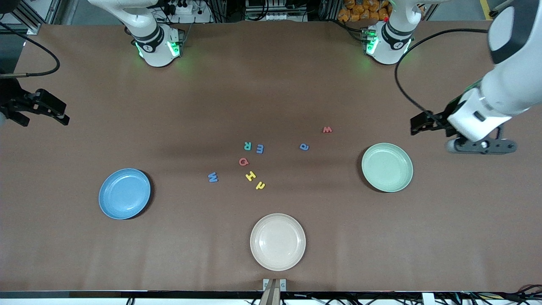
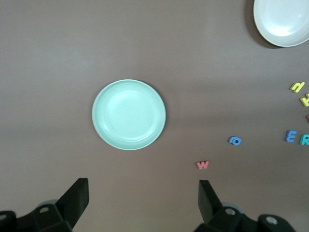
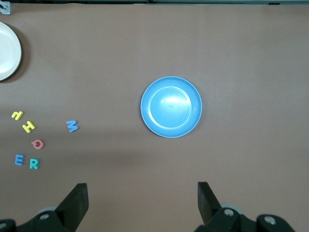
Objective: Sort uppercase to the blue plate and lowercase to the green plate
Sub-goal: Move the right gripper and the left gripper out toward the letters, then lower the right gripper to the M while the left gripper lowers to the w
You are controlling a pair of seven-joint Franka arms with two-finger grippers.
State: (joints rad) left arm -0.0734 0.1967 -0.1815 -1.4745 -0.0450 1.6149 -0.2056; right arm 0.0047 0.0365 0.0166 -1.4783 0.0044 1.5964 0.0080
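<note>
I am looking down at a brown table with three plates and eight small toy letters. Nothing has been sorted yet, so I judge this to be the very start of the task.

The blue plate (image 1: 124, 193) sits toward the right arm's end of the table, empty. The green plate (image 1: 387, 167) sits toward the left arm's end, also empty. A beige plate (image 1: 277, 241) lies between them, nearest the front camera.

The letters lie loose in the middle of the table. The capitals are W (image 1: 212, 177), R (image 1: 247, 146), E, Q (image 1: 243, 161) and H (image 1: 250, 176). The small letters are a yellow h (image 1: 260, 185) just beside H, a (image 1: 304, 147), and w (image 1: 327, 129), the last two nearer the green plate.

The left gripper (image 2: 143, 193) hangs over the table edge by the green plate, fingers wide apart, holding nothing. The right gripper (image 3: 142, 195) hangs over the table's end past the blue plate, fingers also wide apart and empty.

My next move, I think, is a reach to one letter. The red w stands well apart from the others, an easy first pick for the left arm. R and E, and H and h, will need careful finger placement.
</note>
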